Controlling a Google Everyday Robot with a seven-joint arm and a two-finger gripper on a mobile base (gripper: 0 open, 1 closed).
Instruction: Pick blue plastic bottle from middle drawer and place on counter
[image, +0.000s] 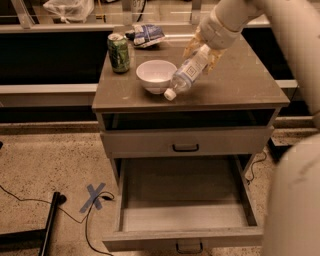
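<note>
My gripper (202, 51) is shut on the blue plastic bottle (187, 74) and holds it tilted, white cap down and to the left, over the middle of the counter (240, 82). The cap hangs close to the counter, right beside the white bowl (156, 75). The middle drawer (185, 200) is pulled fully out below, and its floor is bare. My arm comes in from the upper right.
A green soda can (118, 52) stands at the counter's back left. A crumpled snack bag (146, 35) lies at the back. The upper drawer front (186, 141) is shut. A blue tape cross (95, 196) and cables lie on the floor at left.
</note>
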